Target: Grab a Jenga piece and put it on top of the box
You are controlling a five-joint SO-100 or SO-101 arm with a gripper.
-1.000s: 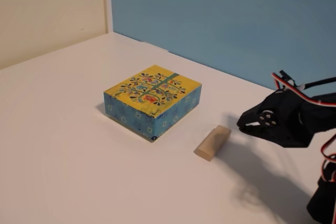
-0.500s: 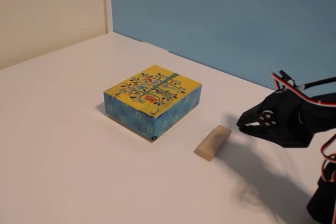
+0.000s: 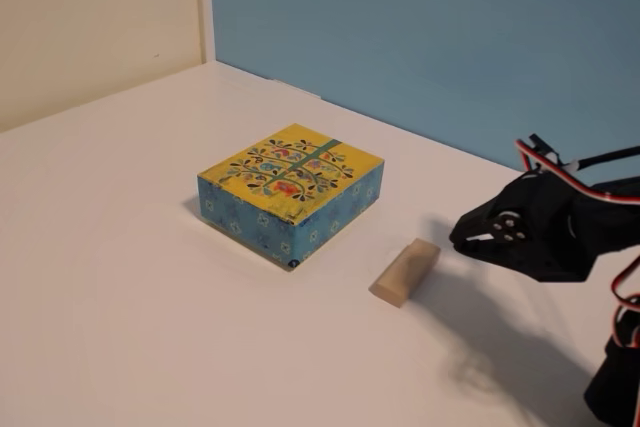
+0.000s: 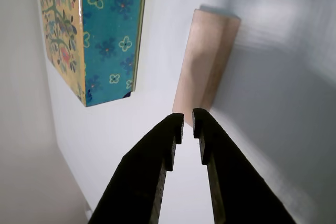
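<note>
The Jenga piece (image 3: 405, 272), a small light tan wood block, lies flat on the white table just right of the box (image 3: 291, 192), which has a yellow floral top and blue patterned sides. My black gripper (image 3: 455, 240) hovers to the right of the block, apart from it and holding nothing. In the wrist view the block (image 4: 205, 61) lies just beyond the fingertips of the gripper (image 4: 188, 117), whose fingers are nearly together with only a thin gap. The box (image 4: 92, 35) fills the upper left of that view.
A blue back wall (image 3: 420, 37) and a cream side wall (image 3: 100, 17) border the white table (image 3: 130, 287). The arm's base and red-white wires (image 3: 620, 347) stand at the right edge.
The gripper has not moved. The block and the box have not moved.
</note>
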